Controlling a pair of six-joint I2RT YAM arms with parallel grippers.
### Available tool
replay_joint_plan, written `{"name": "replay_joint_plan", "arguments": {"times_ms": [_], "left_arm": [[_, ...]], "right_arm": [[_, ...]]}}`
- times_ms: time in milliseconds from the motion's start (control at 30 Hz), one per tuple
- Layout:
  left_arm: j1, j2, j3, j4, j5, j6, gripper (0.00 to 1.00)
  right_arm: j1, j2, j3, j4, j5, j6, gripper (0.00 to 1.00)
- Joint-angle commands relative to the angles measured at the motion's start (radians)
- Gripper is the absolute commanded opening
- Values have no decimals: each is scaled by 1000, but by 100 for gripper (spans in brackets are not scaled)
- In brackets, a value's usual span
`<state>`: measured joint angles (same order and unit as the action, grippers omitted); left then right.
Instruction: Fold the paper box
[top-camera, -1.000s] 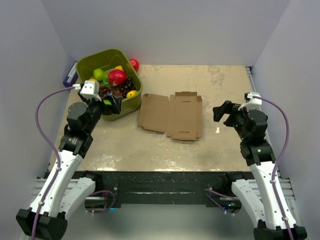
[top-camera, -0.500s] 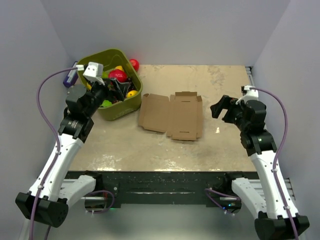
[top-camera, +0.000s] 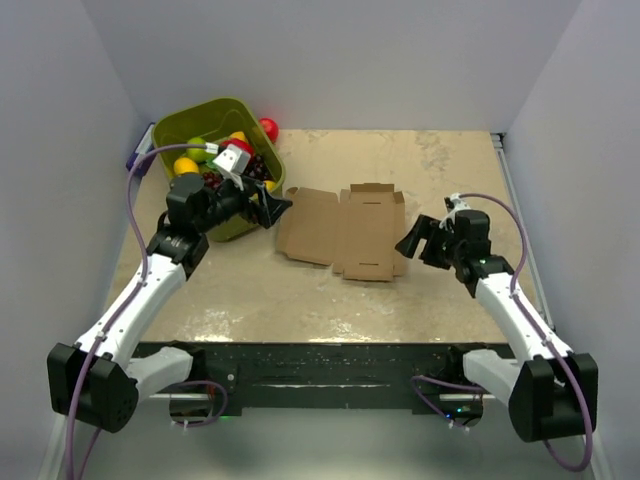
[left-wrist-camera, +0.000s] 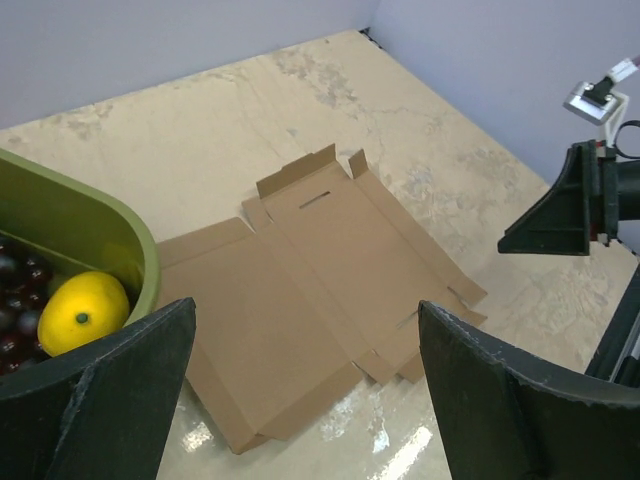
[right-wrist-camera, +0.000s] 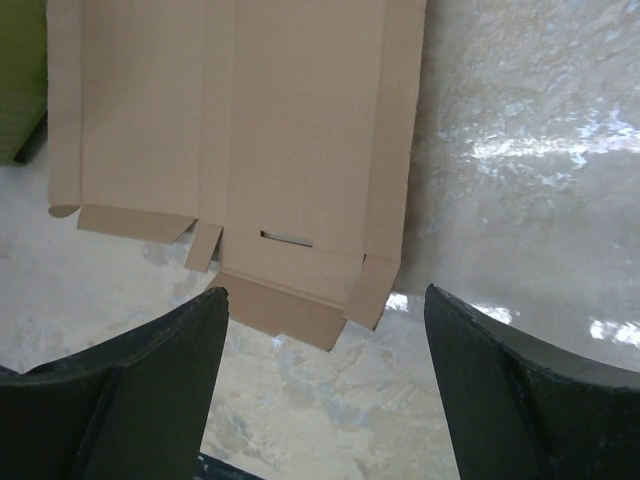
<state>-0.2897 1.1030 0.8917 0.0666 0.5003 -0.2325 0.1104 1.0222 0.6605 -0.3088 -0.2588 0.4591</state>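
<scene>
1. The paper box (top-camera: 343, 232) is lying totally flat and unfolded around the middle of the table (top-camera: 440, 160), with all its flaps spread out. Nothing is gripping it.
2. The left gripper (top-camera: 270, 207) sits just beside the box's left edge, right by the near corner of the green bin (top-camera: 200, 108). In the left wrist view its fingers (left-wrist-camera: 130, 390) are spread wide with only air between them, so it's released and holding nothing. The flat cardboard shows between them further out.
3. The right gripper (top-camera: 415, 240) is just off the box's right edge. Same deal: the right wrist view shows its jaws wide apart, and the slotted end of the cardboard (right-wrist-camera: 240, 150) is framed between them.
4. Neither gripper is touching the table; both are hovering over it.
5. The bin is at the far left and full of toy fruit. A yellow lemon (left-wrist-camera: 82, 312) sits against its wall on top of some dark grapes, and a red ball (top-camera: 268, 128) sits just behind the bin.
</scene>
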Motion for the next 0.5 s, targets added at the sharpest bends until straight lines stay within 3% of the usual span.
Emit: {"name": "replay_joint_plan", "arguments": {"times_ms": [0, 300, 467], "left_arm": [[-19, -14, -3, 93, 50, 2, 96], [-51, -15, -14, 88, 38, 30, 95], [-65, -17, -10, 72, 26, 51, 95]], "right_arm": [[-2, 100, -58, 223, -95, 72, 82], [-5, 311, -30, 304, -46, 41, 81], [-12, 418, -18, 381, -60, 39, 76]]}}
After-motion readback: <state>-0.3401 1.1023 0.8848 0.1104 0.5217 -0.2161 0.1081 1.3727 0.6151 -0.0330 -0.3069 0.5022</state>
